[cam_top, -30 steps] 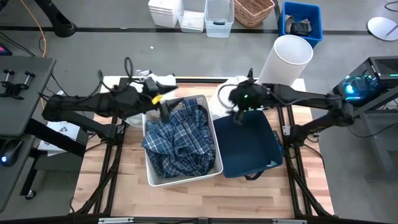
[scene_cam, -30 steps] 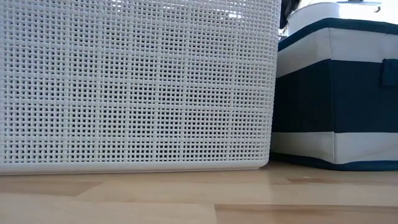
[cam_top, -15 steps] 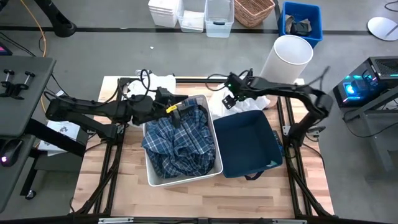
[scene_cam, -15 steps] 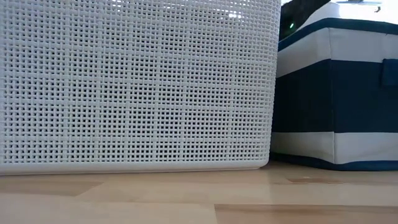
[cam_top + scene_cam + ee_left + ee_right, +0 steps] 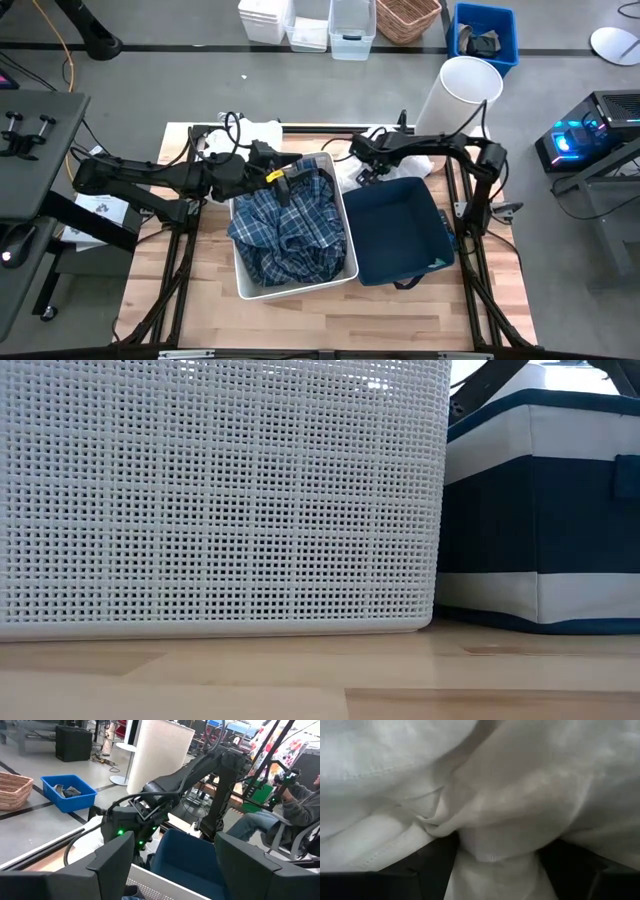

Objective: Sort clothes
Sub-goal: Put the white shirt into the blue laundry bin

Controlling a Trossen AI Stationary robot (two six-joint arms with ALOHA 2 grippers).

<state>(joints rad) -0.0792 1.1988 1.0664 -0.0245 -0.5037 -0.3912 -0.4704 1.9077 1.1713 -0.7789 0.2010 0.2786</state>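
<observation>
Right gripper (image 5: 366, 172) now lower, buried in white garments (image 5: 485, 785).

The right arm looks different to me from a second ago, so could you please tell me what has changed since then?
The right gripper has left its spot over the navy bin and swung toward the table's back edge, pressing into the white clothes piled there; white fabric bunches between its fingers. The left gripper has edged slightly along the white bin, over the plaid shirt. The bins and the shirt stayed put.

no readable text, label, brand, number or sign shows in any view.
</observation>
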